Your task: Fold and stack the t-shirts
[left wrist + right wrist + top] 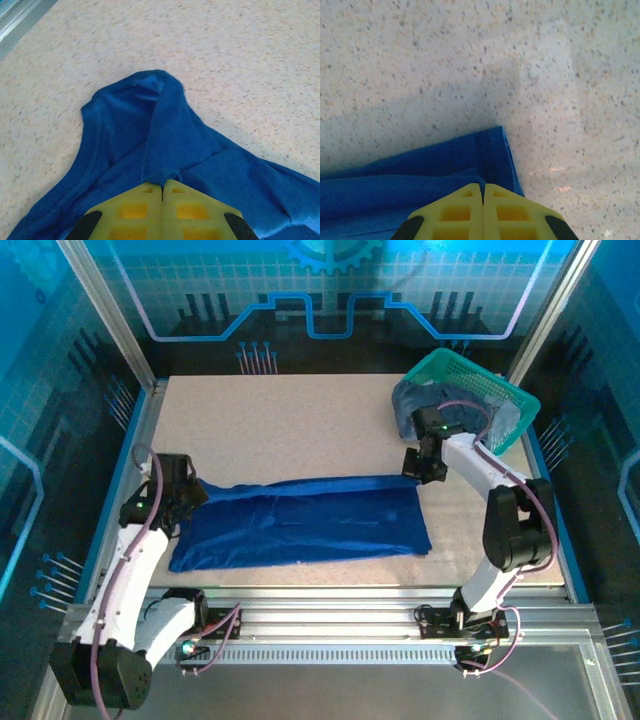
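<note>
At the left, the left tool (162, 186) has its jaws closed tight on a bunched ridge of the royal blue cloth t-shirt (300, 525). The shirt lies as a long band across the near half of the speckled beige tabletop (280, 420). At the band's far right corner, the right tool (483, 186) is likewise pinched shut on the hem. With both ends held, the fold will likely go best if the two arms lift and travel together at one height, keeping the cloth taut so no wrinkle sets. Further right, the teal plastic mesh basket (480, 375) holds duller grey-blue cloth t-shirts (415, 402), not yet folded.
</note>
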Controlling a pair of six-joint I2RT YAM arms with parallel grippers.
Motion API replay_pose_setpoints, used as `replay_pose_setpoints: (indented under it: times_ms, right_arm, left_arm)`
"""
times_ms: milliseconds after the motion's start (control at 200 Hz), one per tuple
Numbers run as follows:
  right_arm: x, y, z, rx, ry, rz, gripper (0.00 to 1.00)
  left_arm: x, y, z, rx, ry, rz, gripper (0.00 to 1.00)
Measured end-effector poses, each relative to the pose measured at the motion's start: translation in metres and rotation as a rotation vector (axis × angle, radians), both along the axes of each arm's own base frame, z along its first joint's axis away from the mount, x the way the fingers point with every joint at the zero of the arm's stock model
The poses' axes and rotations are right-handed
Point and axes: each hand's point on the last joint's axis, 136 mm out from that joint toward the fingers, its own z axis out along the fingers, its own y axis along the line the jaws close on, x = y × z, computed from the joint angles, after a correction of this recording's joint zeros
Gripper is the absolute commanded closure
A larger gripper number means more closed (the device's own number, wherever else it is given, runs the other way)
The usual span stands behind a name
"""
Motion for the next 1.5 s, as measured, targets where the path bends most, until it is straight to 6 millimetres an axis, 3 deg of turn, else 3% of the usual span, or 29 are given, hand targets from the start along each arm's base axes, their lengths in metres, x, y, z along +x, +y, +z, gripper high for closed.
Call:
replay_pose_setpoints:
  times_ms: [200, 310, 595, 855, 960, 1010, 1145, 1246, 1376, 1501]
  right_arm:
    - [-0.035, -0.002, -0.037, 0.005, 0.137, -0.018, 1.00]
    - [-0.042, -0.002, -0.050, 0.005, 0.188, -0.024, 1.00]
    - [-0.045, -0.003, -0.051, 0.003, 0.197, -0.026, 1.00]
    - [-0.045, -0.005, -0.029, -0.001, 0.140, -0.033, 1.00]
    - [-0.053, -0.007, -0.036, -0.003, 0.161, -0.045, 1.00]
    - [-0.060, -0.008, -0.042, -0.007, 0.186, -0.053, 0.86]
    - [-0.070, -0.013, -0.050, -0.027, 0.228, -0.086, 0.62]
    - [-0.069, -0.019, -0.041, -0.054, 0.194, -0.108, 0.58]
    - [-0.060, -0.018, -0.014, -0.036, 0.086, -0.113, 0.64]
    - [-0.048, 0.006, -0.008, 0.047, 0.031, -0.056, 0.68]
  left_arm:
    - [-0.050, 0.005, -0.054, -0.062, 0.164, 0.167, 1.00]
    - [-0.069, 0.005, -0.072, -0.098, 0.229, 0.253, 1.00]
    - [-0.079, 0.009, -0.077, -0.119, 0.249, 0.361, 1.00]
    - [-0.082, 0.014, -0.074, -0.097, 0.250, 0.390, 1.00]
    - [-0.085, 0.014, -0.075, -0.107, 0.254, 0.419, 1.00]
    - [-0.087, 0.013, -0.077, -0.121, 0.249, 0.438, 1.00]
    - [-0.097, 0.008, -0.081, -0.168, 0.246, 0.468, 0.63]
    - [-0.097, 0.008, -0.074, -0.185, 0.194, 0.469, 0.48]
    - [-0.081, 0.012, -0.053, -0.200, 0.088, 0.458, 0.44]
    - [-0.050, 0.034, -0.053, -0.284, 0.059, 0.509, 0.45]
